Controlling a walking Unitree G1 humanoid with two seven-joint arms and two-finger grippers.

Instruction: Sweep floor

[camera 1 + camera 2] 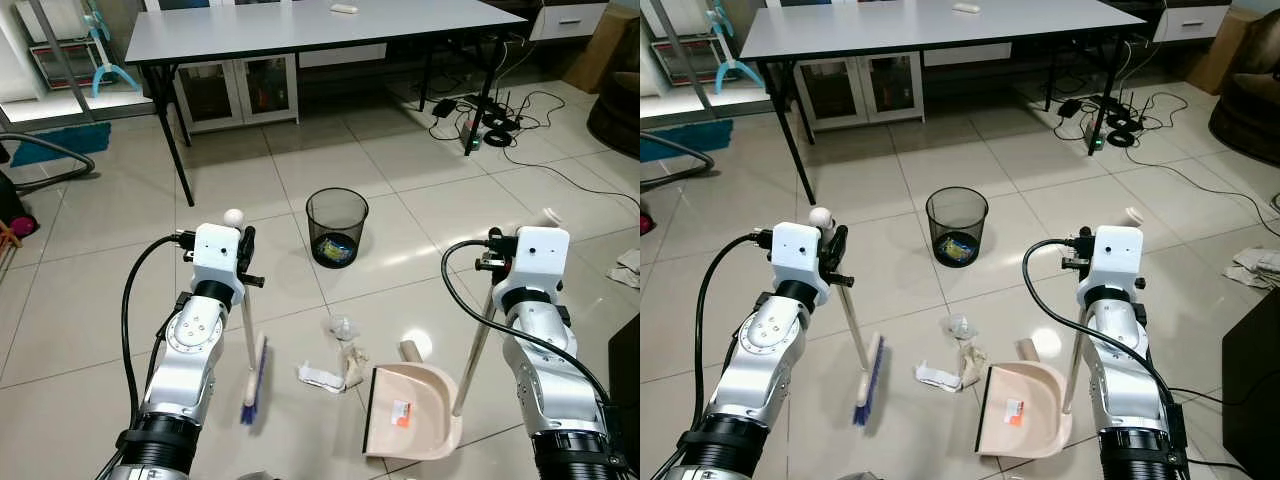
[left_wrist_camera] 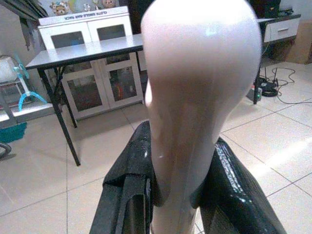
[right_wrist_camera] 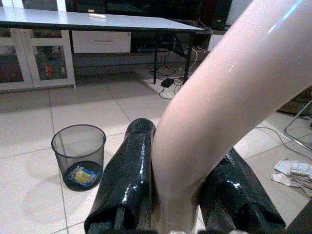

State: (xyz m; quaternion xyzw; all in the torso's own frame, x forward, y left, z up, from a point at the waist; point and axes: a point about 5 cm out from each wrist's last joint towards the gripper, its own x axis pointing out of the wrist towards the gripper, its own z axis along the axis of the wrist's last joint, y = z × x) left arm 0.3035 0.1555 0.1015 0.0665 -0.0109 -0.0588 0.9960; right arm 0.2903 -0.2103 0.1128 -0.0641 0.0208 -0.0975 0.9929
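The left gripper (image 1: 244,258) is raised at the end of its bent arm, fingers (image 2: 127,185) clamped on the pale handle of the broom (image 1: 254,382), whose blue bristles rest on the floor tiles. Just right of them lie crumpled scraps of paper (image 1: 335,368), with the mesh bin (image 1: 336,226) beyond (wrappers inside). The right gripper (image 3: 178,195) likewise grips the upright handle of the dustpan (image 1: 412,412), which sits flat beside the scraps. The right wrist view shows the bin and a grey table (image 3: 97,22) behind.
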